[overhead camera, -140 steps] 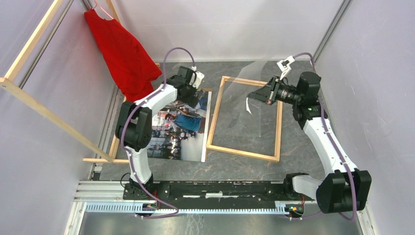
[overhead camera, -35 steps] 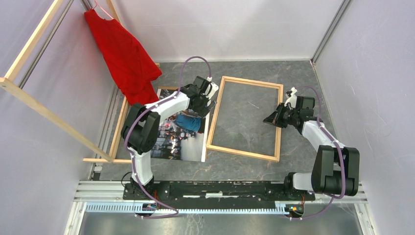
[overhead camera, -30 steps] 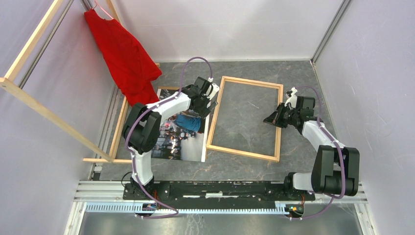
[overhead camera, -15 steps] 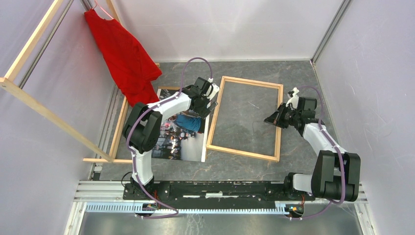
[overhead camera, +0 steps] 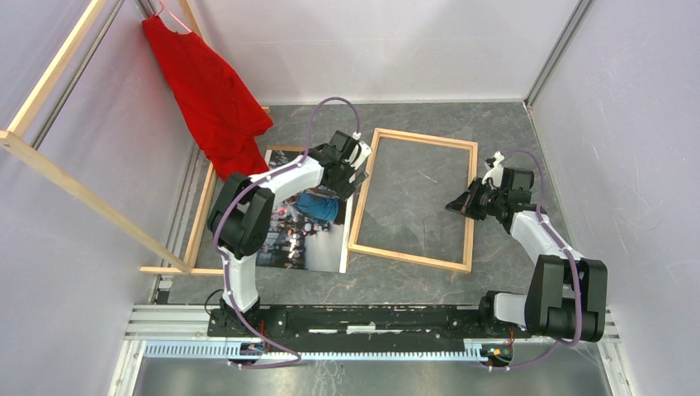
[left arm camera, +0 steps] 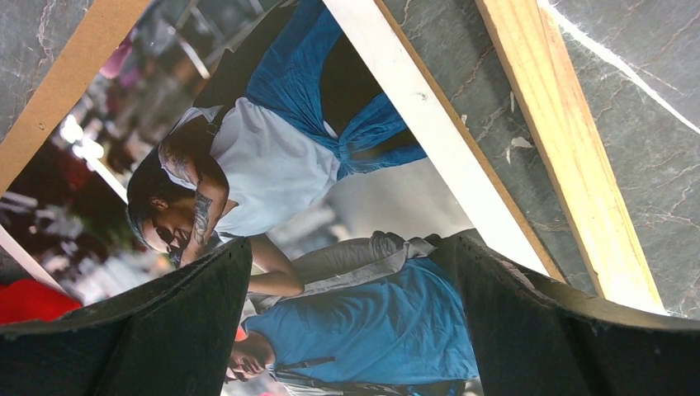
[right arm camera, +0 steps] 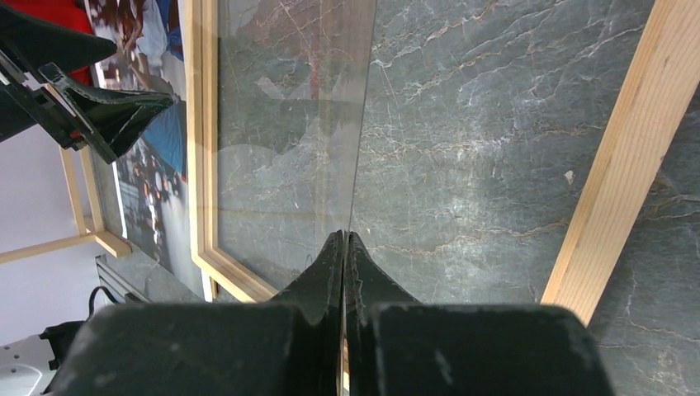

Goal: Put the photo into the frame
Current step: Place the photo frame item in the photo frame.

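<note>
Photo lies outside frame
Left gripper gapes over the photo, 9 o'clock of frame; right gripper is clenched on a clear pane's edge.

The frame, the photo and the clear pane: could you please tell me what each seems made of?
The frame: pale, unfinished-looking wood, visible grain. The photo: glossy-looking printed paper, white border. The clear pane: transparent, reflective sheet, glass or acrylic; cannot tell which.
</note>
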